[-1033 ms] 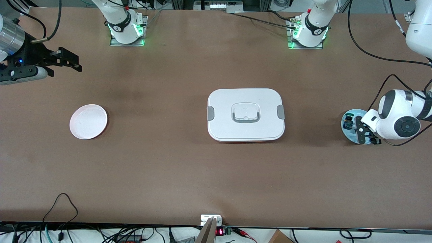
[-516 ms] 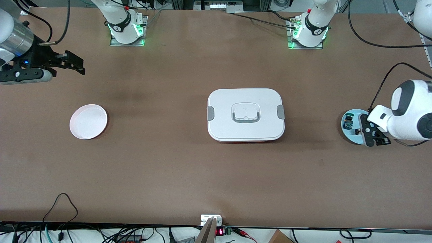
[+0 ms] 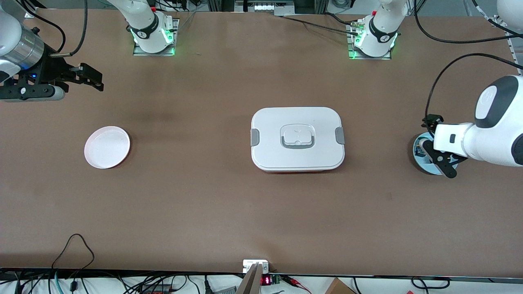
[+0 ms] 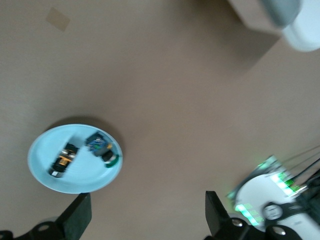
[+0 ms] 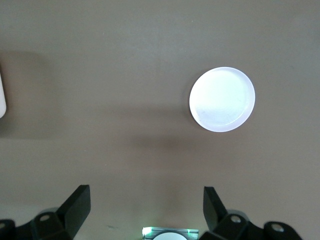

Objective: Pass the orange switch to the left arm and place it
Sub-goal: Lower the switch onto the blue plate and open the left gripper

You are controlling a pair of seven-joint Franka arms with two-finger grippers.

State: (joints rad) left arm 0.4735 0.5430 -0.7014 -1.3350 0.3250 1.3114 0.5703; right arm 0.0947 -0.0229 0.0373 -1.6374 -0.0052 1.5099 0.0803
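Note:
The orange switch (image 4: 62,161), a tiny black part with an orange piece, lies on a light blue plate (image 4: 45,150) beside a similar part with a teal piece (image 4: 103,150). My left gripper (image 3: 439,160) hangs over that plate (image 3: 425,166) at the left arm's end of the table, open and empty; in the left wrist view the left gripper (image 4: 146,220) frames bare table just off the plate. The white lidded box (image 3: 297,139) stands mid-table. My right gripper (image 3: 93,79) hovers open and empty at the right arm's end of the table.
A white round plate (image 3: 107,147) lies near the right arm's end and shows in the right wrist view as the white plate (image 5: 222,99). The two arm bases (image 3: 153,34) (image 3: 374,38) stand along the table's edge farthest from the front camera. Cables trail by the left arm.
The left hand has turned over the blue plate and its fingers have spread wider. The right gripper has barely moved.

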